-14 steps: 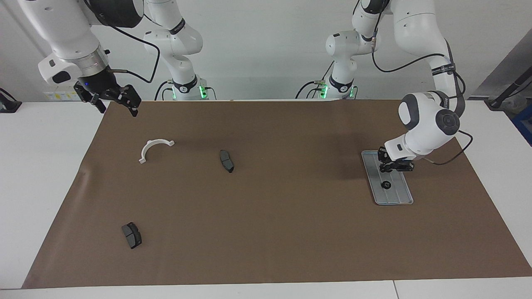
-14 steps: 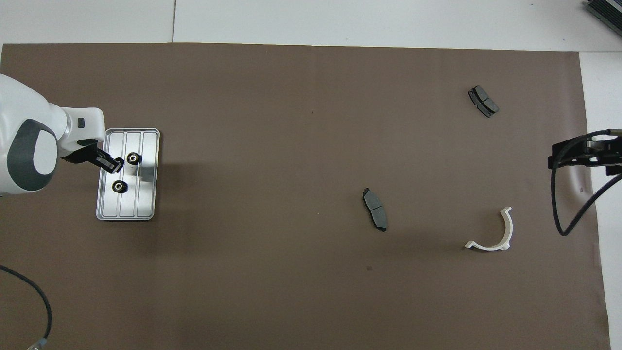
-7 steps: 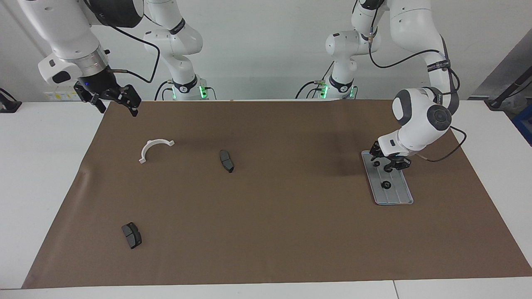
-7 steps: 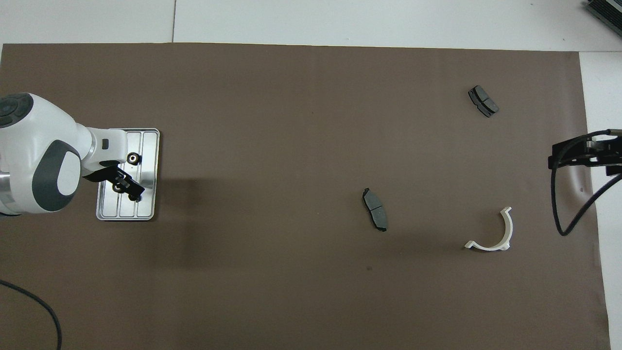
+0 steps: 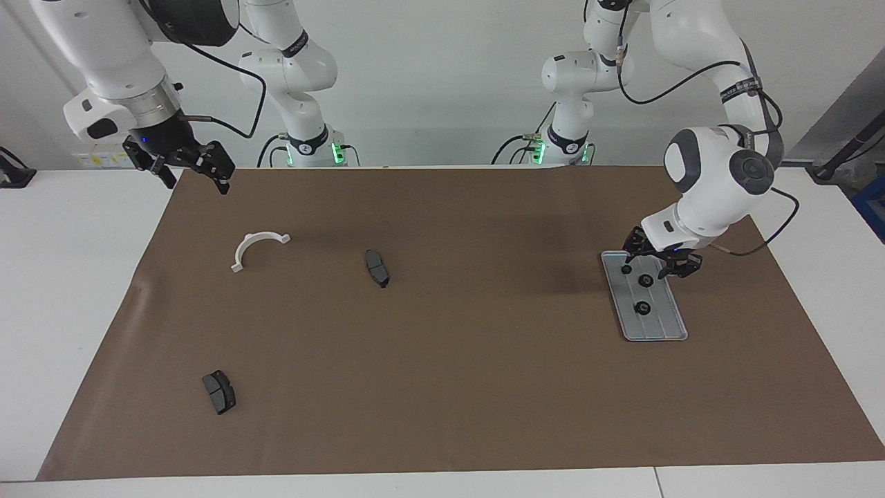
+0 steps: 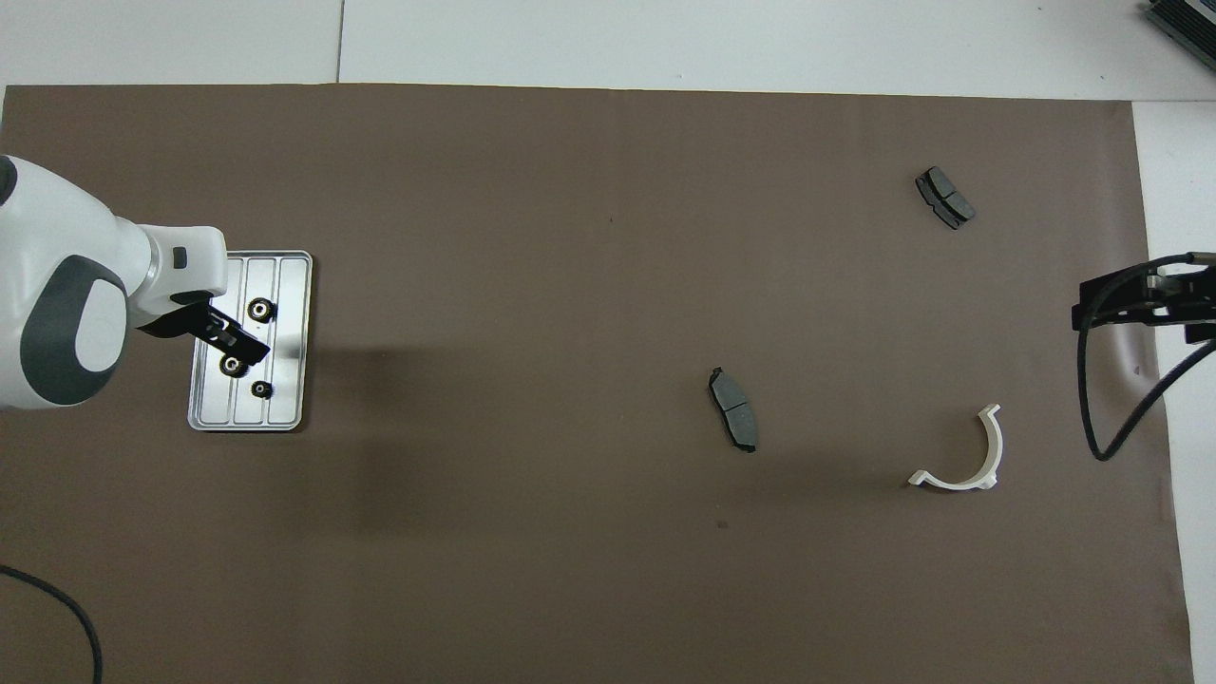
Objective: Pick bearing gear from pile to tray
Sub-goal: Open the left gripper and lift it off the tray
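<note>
1. The right gripper (image 5: 192,173) hangs over the corner of the brown mat (image 5: 484,387) at the right arm's end of the table. Its fingers are spread wide with nothing between them, and this arm is waiting.
2. Of what you have left from the pile, the white half-ring bracket (image 6: 955,483) lies nearest the robots, flat on the mat at the right arm's end, well apart from everything else.
3. A little farther out, toward the middle of the table, you have one dark grey brake pad (image 5: 377,268) lying alone.
4. The left gripper (image 5: 657,261) is low over the robots' end of the tray (image 5: 674,332), which sits at the left arm's end of the mat with its long side running away from the robots. The fingers stand apart and pinch nothing.
5. The tray carries three small black gears, all lying loose on its ridged floor. The nearest gear (image 5: 626,270) is close to the tray's nearer end. The middle gear (image 5: 645,279) lies just beside it, below the gripper's spread fingers. From overhead one finger partly covers it, and you cannot tell whether the finger touches it. The farthest gear (image 5: 643,308) rests around the tray's middle.
6. Farthest from the robots, the second brake pad (image 5: 219,392) lies at the right arm's end of the mat, well apart from the other parts.
</note>
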Motion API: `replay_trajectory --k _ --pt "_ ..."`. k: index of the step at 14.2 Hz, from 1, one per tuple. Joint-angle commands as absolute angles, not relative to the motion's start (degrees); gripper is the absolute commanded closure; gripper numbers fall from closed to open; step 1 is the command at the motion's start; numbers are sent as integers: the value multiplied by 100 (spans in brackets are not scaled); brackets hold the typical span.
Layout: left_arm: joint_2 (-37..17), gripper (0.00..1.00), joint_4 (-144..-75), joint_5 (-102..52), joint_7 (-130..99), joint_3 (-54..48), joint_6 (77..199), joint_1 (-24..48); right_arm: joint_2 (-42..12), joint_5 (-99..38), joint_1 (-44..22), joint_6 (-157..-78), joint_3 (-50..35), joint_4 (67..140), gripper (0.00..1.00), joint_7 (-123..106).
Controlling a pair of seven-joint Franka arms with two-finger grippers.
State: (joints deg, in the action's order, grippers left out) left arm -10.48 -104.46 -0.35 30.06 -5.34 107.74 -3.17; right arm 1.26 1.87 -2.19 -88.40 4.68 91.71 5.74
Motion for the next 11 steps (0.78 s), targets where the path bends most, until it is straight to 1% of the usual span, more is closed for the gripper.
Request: replay_trajectory --k 1,3,4,5,7,11 --pt "-1028 22 -9627 -9 2366 -492 9856 -211 211 105 -202 -8824 457 9246 0 422" --pt "-1020 22 -9055 -9 2006 -475 9345 -220 211 105 -202 -8824 457 9246 0 422" --pt "-1002 22 -8879 -9 1812 -449 9177 -220 211 105 -202 -8816 457 9246 0 422" --pt "-941 22 -8799 -9 1558 -431 9054 -228 211 105 -202 -8815 457 9246 0 422" --pt "-591 21 -8807 -9 1048 -448 9044 -220 211 105 -202 -8824 457 9246 0 422" --pt "-309 13 -8780 -9 432 -457 8983 -220 211 105 -202 -8824 457 9246 0 422"
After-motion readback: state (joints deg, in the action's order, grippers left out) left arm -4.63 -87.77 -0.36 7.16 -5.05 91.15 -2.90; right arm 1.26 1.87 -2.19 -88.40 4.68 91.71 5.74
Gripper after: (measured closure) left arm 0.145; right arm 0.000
